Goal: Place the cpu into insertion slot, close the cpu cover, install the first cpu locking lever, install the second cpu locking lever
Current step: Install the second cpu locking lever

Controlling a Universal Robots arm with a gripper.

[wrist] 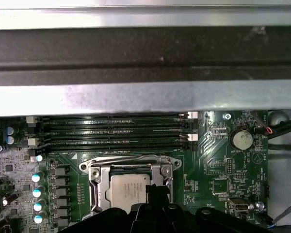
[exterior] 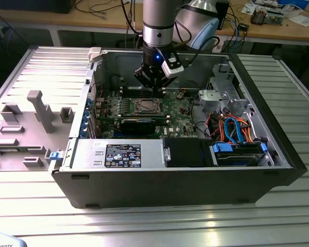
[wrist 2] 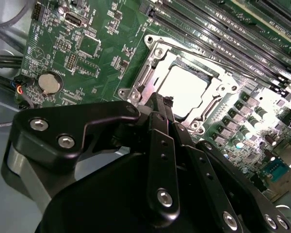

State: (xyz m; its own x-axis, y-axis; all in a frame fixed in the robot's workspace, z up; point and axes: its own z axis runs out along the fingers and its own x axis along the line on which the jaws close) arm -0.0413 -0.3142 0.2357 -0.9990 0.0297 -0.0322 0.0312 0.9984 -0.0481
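Observation:
The cpu [wrist: 127, 188] lies flat in its socket on the green motherboard [exterior: 177, 110], its silver top bright in the second wrist view [wrist 2: 184, 89]. The cpu cover [wrist: 96, 180] is a silvery frame lying down around the chip [wrist 2: 150, 68]. A thin metal lever bar [wrist: 131, 158] runs along the cover's edge by the memory slots. My gripper [exterior: 155, 90] hangs just above the socket [exterior: 146, 106], slightly behind it in the exterior view. Its black fingers are shut together with nothing between them [wrist 2: 160, 102], the tips over the chip's edge [wrist: 153, 189].
The motherboard sits inside an open black computer case [exterior: 278, 128] on a ribbed metal table. Black memory slots [wrist: 116, 131] lie beside the socket. A long black expansion card [exterior: 139, 123], a power supply [exterior: 118, 154], and orange and blue cables [exterior: 232, 128] crowd the case.

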